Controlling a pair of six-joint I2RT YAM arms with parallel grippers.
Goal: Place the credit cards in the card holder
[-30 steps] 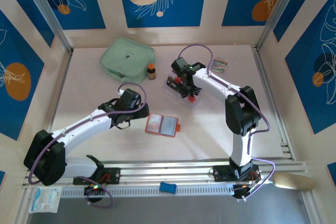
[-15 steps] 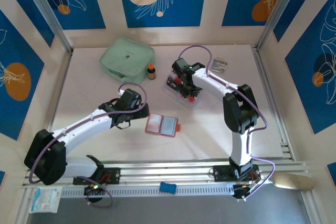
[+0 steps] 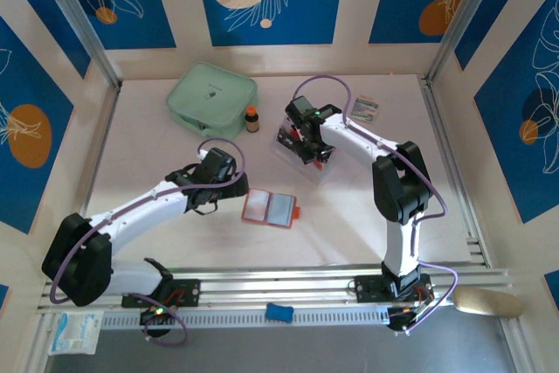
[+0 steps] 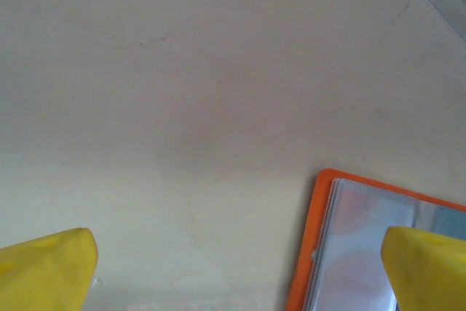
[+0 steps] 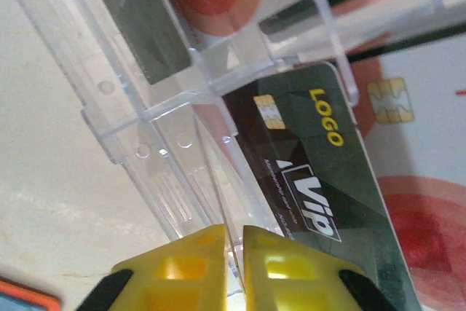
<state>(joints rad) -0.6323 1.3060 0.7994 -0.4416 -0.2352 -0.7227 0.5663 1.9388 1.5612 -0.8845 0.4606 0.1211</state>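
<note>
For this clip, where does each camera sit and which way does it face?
Top: above and behind the arm bases, looking down on the table; both arms, left gripper and right gripper.
Left wrist: on the left arm, facing bare table and the card holder's corner; yellow fingertips wide apart.
Right wrist: on the right arm, close over the clear tray and a black card; yellow fingertips nearly together.
Shared: top and left wrist both show the card holder.

A mint-green zip pouch (image 3: pixel 212 96) lies near the far edge of the bench (image 3: pixel 148 155), left of centre. A small brown bottle (image 3: pixel 252 119) stands just beside the pouch's right side. A multicoloured packet (image 3: pixel 366 109) lies towards the far right corner. Clear plastic (image 5: pixel 138 154), perhaps a tray, sits mid-bench.
</note>
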